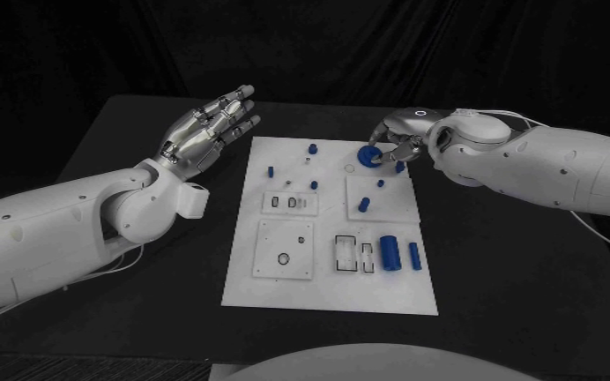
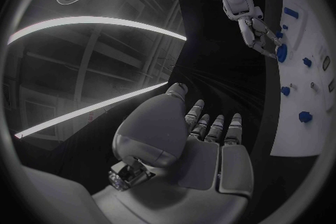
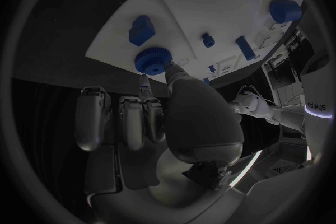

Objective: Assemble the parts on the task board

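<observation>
The white task board lies mid-table. My right hand is over its far right corner and pinches a blue round knob between thumb and a finger; the right wrist view shows the knob at the fingertips, close over the board. Whether the knob touches the board I cannot tell. My left hand is raised beside the board's far left corner, fingers straight and holding nothing. The left wrist view shows that hand, the right hand and the knob.
Several blue parts are on the board: small pegs, and a thick cylinder beside a slim bar near the front right. A blue block sits close to the knob. Black table surrounds the board.
</observation>
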### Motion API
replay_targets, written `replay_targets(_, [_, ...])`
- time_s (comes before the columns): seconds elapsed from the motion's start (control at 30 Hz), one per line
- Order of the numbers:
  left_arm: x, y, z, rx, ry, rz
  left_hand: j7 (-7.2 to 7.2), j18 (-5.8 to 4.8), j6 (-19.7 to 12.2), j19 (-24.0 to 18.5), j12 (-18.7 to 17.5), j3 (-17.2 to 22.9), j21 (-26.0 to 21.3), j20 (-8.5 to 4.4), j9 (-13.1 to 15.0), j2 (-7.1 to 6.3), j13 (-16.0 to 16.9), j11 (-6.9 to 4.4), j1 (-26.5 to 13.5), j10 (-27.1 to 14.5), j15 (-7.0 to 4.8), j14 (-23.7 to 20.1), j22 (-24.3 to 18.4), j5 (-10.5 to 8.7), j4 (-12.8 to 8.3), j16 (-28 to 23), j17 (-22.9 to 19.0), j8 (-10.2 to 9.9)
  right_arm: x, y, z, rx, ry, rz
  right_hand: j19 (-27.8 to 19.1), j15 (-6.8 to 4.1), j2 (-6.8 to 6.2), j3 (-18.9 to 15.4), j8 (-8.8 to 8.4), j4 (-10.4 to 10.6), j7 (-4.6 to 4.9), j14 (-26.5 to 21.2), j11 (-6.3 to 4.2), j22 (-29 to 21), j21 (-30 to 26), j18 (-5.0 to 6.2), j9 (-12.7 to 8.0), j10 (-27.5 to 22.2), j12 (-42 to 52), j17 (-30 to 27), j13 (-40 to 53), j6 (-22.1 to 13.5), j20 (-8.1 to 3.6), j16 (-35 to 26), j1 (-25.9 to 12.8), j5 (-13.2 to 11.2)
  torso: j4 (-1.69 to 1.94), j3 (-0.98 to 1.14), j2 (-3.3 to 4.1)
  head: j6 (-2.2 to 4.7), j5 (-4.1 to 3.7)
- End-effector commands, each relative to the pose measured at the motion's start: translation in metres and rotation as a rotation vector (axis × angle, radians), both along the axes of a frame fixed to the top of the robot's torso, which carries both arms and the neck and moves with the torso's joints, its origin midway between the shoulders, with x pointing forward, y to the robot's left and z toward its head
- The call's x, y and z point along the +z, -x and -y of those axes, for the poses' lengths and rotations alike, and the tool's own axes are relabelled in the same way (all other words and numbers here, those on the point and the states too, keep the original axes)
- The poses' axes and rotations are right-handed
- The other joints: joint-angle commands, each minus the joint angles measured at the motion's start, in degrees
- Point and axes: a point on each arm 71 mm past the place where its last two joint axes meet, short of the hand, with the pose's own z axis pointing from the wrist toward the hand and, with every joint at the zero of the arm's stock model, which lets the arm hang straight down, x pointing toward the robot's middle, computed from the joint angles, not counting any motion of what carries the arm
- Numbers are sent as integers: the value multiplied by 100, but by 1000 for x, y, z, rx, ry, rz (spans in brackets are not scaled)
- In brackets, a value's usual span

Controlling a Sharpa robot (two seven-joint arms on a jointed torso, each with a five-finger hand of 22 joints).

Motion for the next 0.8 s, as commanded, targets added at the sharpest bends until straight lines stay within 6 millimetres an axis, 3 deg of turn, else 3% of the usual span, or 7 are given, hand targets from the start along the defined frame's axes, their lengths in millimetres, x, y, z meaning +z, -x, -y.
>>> replay_targets(0.03, [2,1,2,-13,29,18,21,74,-14,-5,-10,23,-20,54,4,13,-6,39,14,8,21,-3,-9,0,-1,-21,-10,28,-4,0,2,-20,13,-16,-38,5,0,5,-21,-29,18,605,20,711,-32,-2,2,629,14,1509,1508,-10,14,14,43,-20,-8,0,2,-15,5])
replay_targets(0.17, [2,1,1,-12,28,18,27,75,-8,-5,-10,31,-20,58,5,16,-5,46,15,10,23,-3,-9,2,-7,-21,-10,30,-6,0,0,-17,13,-20,-46,9,31,15,-11,-37,25,605,26,703,-47,1,10,629,14,1509,1508,13,18,14,62,-10,-6,2,4,-19,0])
replay_targets(0.4, [2,1,1,-13,27,17,30,75,-8,-5,-9,35,-20,59,5,16,-4,50,16,13,25,-3,-9,3,-10,-21,-10,31,-8,-1,-2,-12,15,-28,-48,12,100,29,39,-141,18,605,25,703,-78,6,63,629,14,1509,1508,141,26,14,158,357,-7,-2,4,-4,-6])
replay_targets(0.57, [2,1,1,-14,27,15,36,76,-8,-5,-7,42,-20,63,5,17,-2,56,18,16,28,-3,-9,4,-16,-21,-10,31,-10,-1,-4,-9,17,-34,-49,7,114,41,70,-203,13,605,21,702,-90,8,93,629,14,1509,1508,211,23,14,216,453,-16,-5,-2,-18,4])
replay_targets(0.77, [1,1,1,-15,25,13,38,76,2,-5,-7,48,-20,65,6,18,-2,60,18,19,29,-3,-9,6,-20,-21,-10,34,-12,-1,-5,-6,18,-39,-51,-2,180,101,161,-341,5,605,10,706,-121,12,202,629,14,1509,1508,421,10,14,314,929,-7,-5,-4,-19,1])
replay_targets(0.8, [1,1,1,-16,25,13,43,76,16,-5,-6,56,-20,68,9,20,-1,65,19,21,31,-3,-9,8,-25,-21,-10,39,-12,-1,-5,-4,18,-38,-48,-4,192,119,197,-367,3,605,7,711,-127,12,246,629,14,1509,1508,501,6,14,317,1103,-5,-5,-4,-15,0])
